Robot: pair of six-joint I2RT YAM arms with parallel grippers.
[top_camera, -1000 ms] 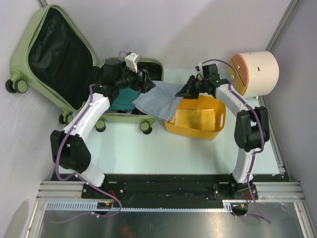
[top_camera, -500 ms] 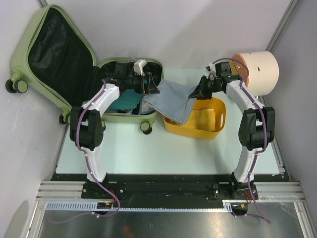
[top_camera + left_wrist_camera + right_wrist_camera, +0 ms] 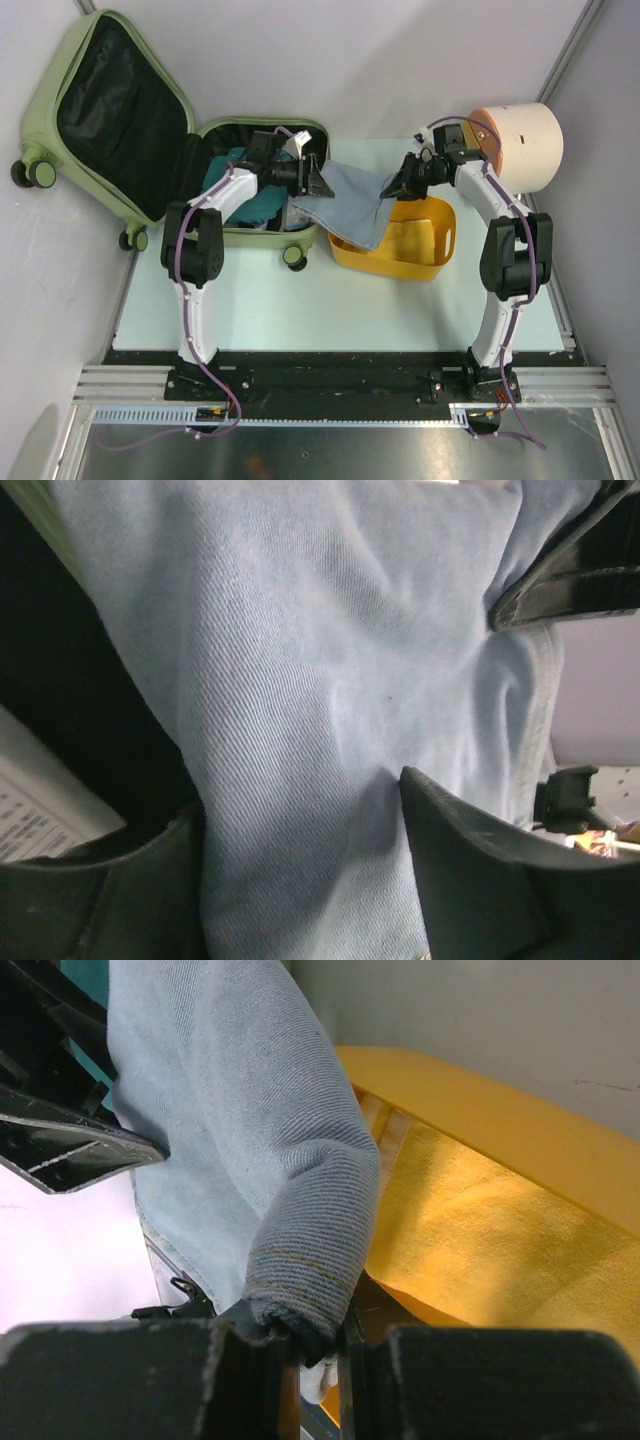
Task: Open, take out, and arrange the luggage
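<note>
The pale green luggage [image 3: 40, 105] lies open at the back left, its black-lined lid tilted up against the left wall and teal clothing [image 3: 258, 200] in its base. A light blue denim garment [image 3: 350, 195] stretches from the luggage's right rim to above the yellow basket [image 3: 440, 255]. My left gripper [image 3: 318, 180] is at the garment's left end. Its jaws stand wide apart, and the denim [image 3: 300, 680] fills the gap in front of this gripper [image 3: 300, 795]. My right gripper [image 3: 400, 183] is shut on the garment's hemmed edge [image 3: 300, 1260], seen closely in the right wrist view [image 3: 320, 1345].
A yellow cloth [image 3: 500, 1250] lies inside the basket [image 3: 500, 1120]. A cream drum [image 3: 520, 145] lies on its side at the back right, just behind my right arm. A white printed sheet [image 3: 40, 800] sits in the luggage's dark interior. Grey walls close in on both sides.
My left arm has reached right along the luggage to the denim's left end, and its jaws have narrowed a little. My right gripper carried the denim's edge rightward, then held still.
</note>
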